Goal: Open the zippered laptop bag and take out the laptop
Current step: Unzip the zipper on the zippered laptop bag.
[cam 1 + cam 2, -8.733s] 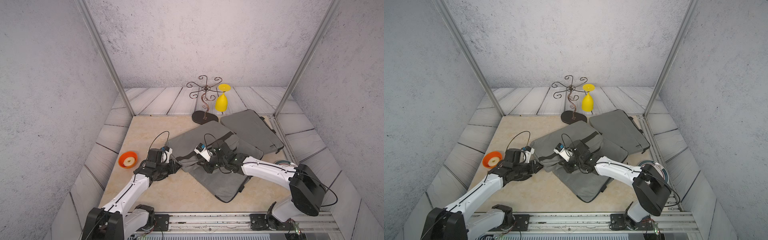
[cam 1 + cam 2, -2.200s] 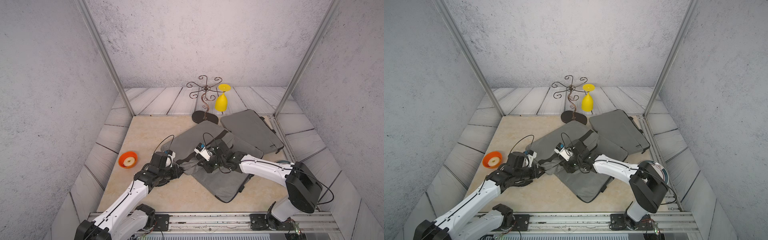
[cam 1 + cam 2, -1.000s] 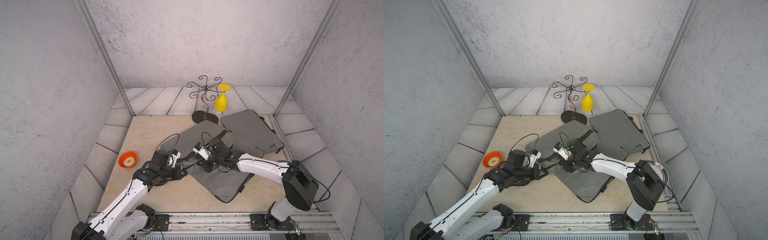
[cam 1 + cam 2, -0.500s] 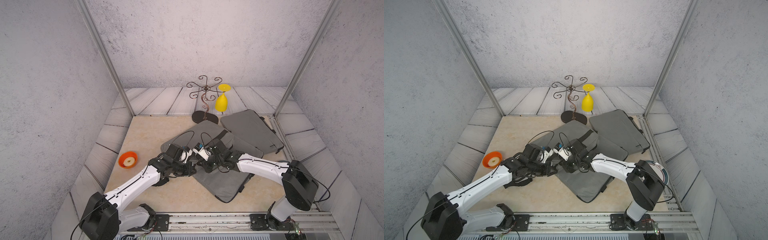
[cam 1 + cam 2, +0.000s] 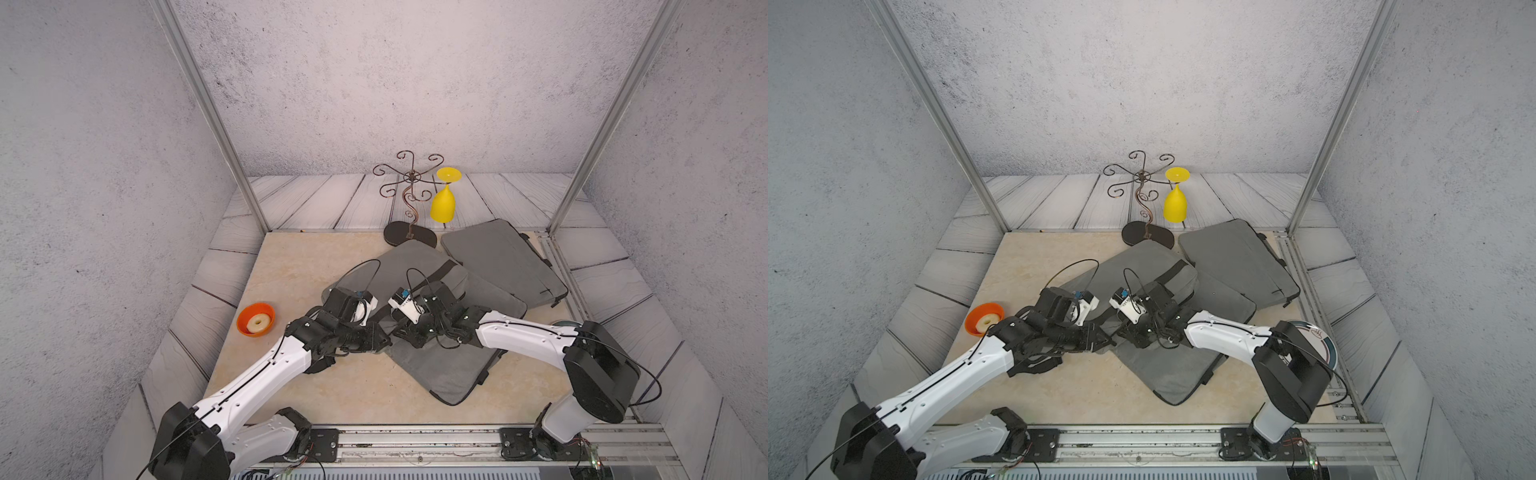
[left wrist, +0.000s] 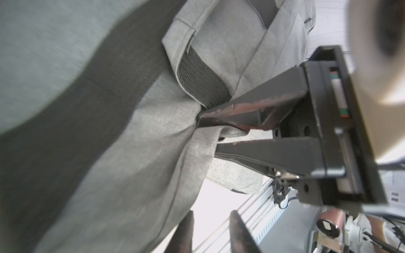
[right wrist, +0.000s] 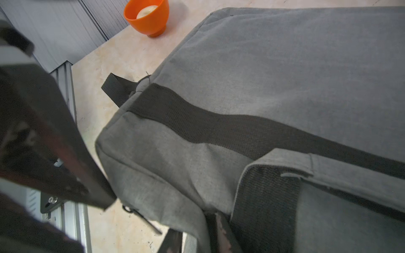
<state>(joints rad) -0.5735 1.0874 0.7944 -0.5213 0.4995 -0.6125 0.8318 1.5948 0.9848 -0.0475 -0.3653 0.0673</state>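
Nearest the camera, rail (image 5: 415, 436) with both arm bases bolted on. Left arm (image 5: 266, 370) and right arm (image 5: 523, 332) stretched low over the table (image 5: 311, 266), converging at the near corner of the laptop bag (image 5: 415, 262).

Left gripper (image 6: 212, 213): fingers parted, nothing between them, bag cloth just beside one finger. Right gripper (image 6: 207, 132): fingers parted partway, a fold of the bag's grey cloth between them, next to the black strap (image 6: 201, 83); pressure on that fold not discernible. Dark zip pull (image 7: 140, 216) dangling at the same corner, in the right wrist view.

Laptop bag itself mid-table, set diagonally, overlapping a second grey bag (image 5: 449, 365) beneath it; zip state not discernible.

To the left, well apart from the bags, orange bowl (image 5: 255, 319) with a pale ring (image 5: 258, 322) inside. Beside the right arm's elbow, patterned plate (image 5: 1323, 338), mostly hidden.

Farther back on the right, third grey bag (image 5: 503, 257), lying flat. Behind it, wire stand (image 5: 409, 195) with a yellow glass (image 5: 443, 203) hung upside down.
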